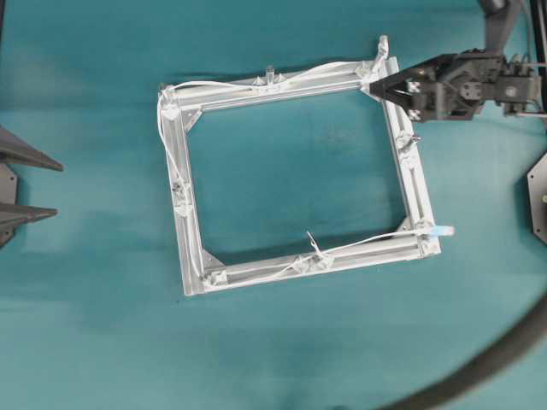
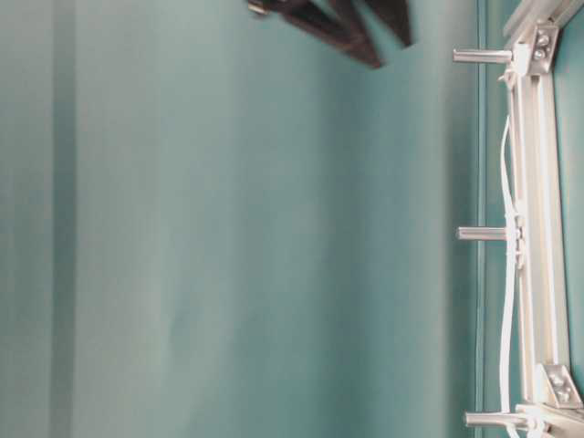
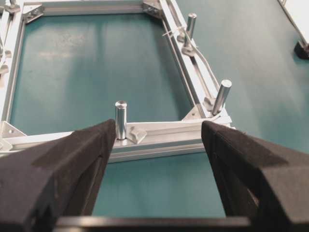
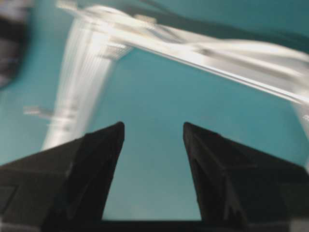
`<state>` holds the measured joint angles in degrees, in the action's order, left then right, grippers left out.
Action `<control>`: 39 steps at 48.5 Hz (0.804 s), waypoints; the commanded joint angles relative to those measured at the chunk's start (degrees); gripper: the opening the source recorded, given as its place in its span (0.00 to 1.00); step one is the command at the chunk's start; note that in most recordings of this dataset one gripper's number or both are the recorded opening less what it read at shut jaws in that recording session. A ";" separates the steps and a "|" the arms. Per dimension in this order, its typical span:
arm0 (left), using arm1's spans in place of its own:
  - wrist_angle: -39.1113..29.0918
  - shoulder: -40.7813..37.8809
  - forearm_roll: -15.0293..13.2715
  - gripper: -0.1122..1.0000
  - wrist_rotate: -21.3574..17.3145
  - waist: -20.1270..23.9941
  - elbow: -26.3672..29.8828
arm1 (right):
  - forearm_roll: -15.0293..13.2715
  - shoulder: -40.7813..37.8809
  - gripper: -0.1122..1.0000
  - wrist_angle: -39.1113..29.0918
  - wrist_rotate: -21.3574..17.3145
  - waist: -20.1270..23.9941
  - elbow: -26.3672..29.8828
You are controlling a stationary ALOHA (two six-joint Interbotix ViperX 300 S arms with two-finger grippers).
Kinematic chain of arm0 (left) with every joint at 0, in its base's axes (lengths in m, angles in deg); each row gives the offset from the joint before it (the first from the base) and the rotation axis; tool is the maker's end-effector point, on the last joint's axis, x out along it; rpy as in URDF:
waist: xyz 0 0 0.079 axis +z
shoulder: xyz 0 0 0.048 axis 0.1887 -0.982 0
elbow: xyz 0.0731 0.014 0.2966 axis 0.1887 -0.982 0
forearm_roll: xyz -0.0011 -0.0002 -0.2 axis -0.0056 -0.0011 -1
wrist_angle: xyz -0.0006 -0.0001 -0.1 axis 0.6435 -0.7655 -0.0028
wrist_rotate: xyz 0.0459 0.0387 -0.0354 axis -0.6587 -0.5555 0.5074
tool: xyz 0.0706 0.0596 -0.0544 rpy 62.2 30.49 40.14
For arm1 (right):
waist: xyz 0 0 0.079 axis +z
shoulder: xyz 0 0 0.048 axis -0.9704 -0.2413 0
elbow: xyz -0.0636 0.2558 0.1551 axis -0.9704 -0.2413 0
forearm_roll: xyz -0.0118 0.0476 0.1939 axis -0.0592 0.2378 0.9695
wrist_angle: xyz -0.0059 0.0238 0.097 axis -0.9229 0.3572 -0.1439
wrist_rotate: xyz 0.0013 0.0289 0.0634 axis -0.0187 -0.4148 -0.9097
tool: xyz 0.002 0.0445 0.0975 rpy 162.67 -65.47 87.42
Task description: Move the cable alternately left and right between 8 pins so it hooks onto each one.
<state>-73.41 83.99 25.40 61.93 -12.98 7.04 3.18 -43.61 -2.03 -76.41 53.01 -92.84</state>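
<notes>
Where the overhead view is centred, a rectangular aluminium frame (image 1: 183, 192) is seen lying flat on a teal table surface (image 1: 94, 325). The cable (image 1: 159, 120), thin and white, is traced along the frame's top bar, down the left bar and along the bottom bar, ending at the lower right corner in a pale blue plug (image 1: 443, 231). The pins (image 1: 269, 73) are distributed around the frame; not all eight can be counted with certainty. In the upper right of the overhead view, the right gripper (image 1: 376, 88) is positioned at the frame's top right corner, its jaws spread apart with nothing between them; whether it touches the frame cannot be told. The right wrist view is motion-blurred. At the left edge, the left gripper (image 1: 34, 186) is shown well apart from the frame, jaws spread wide and empty. A thick dark hose (image 1: 496, 359) is curved across the lower right corner. In the left wrist view, upright pins and the cable along the right-hand bar are visible between the fingers (image 3: 58, 164).
</notes>
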 commanded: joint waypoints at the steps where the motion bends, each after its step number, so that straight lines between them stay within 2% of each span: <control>1: 0.35 -0.97 0.18 0.78 0.26 -0.09 0.79 | -1.32 2.99 0.63 3.96 0.26 0.09 -0.44; 4: 0.26 -0.88 0.18 0.78 0.18 -0.09 0.79 | -2.55 5.10 0.63 5.19 0.44 0.09 -1.58; 8: 0.35 -0.97 0.09 0.78 0.18 -0.09 0.79 | -6.15 8.96 0.63 6.24 1.93 0.18 -3.87; 15: 0.35 -0.97 0.18 0.78 0.26 -0.09 0.79 | -17.31 16.79 0.63 6.06 6.42 0.18 -7.12; 20: 0.26 -0.88 0.09 0.78 0.18 -0.09 0.79 | -22.41 22.24 0.63 5.27 7.91 0.18 -8.26; 28: 0.26 -0.97 0.18 0.78 0.26 -0.18 0.79 | -23.38 27.69 0.63 5.45 9.58 0.44 -10.72; 39: 0.26 -0.88 0.18 0.78 0.18 -0.09 0.79 | -23.38 28.48 0.63 8.96 14.94 3.34 -13.18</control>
<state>-73.41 83.99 25.31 61.93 -12.98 7.04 -20.11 -14.95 5.52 -62.52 55.38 -106.37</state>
